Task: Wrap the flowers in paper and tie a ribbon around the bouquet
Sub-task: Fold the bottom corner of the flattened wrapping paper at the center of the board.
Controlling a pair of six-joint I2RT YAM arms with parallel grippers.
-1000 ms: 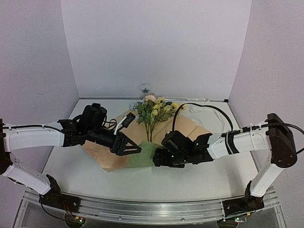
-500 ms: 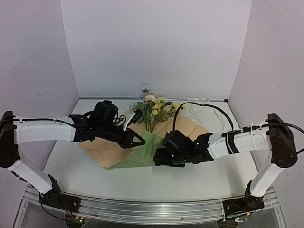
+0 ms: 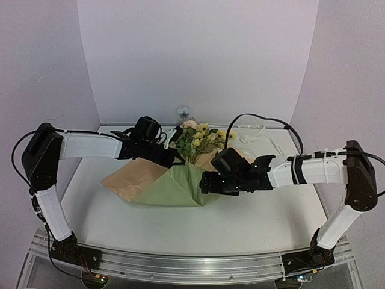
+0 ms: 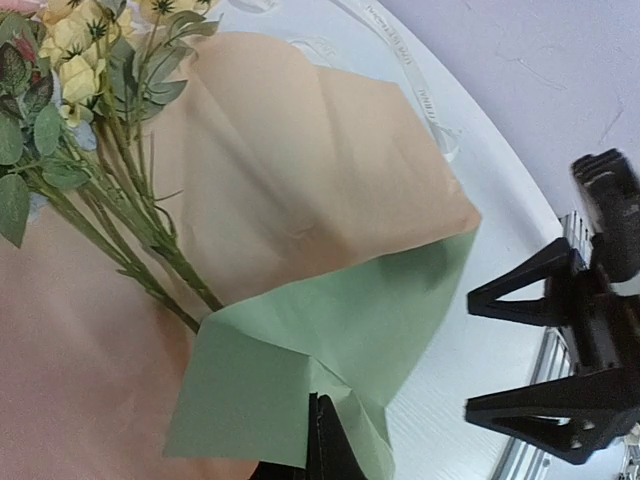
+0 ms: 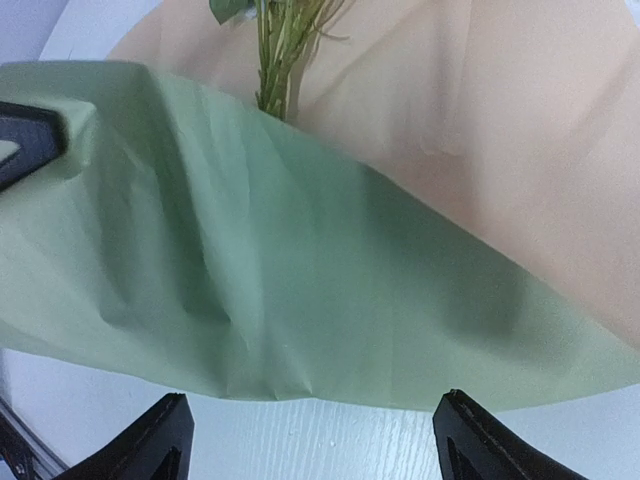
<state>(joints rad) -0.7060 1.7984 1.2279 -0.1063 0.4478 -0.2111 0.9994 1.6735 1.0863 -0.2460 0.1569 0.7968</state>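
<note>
A: How does the paper (image 3: 171, 191) look?
B: 2 colours; tan on top, olive flap folded over the stems of the flowers (image 3: 195, 139), mid-table; left gripper (image 4: 320, 440) clenched on that flap; right gripper (image 5: 320, 440) spread wide at its near edge.
A: Anything else?
B: The ribbon (image 4: 412, 85) shows in the left wrist view; the right misses it.

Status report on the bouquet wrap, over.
Left tool shut on paper, flap folded over flowers. Right tool open beside fold. Ribbon untouched behind.
</note>
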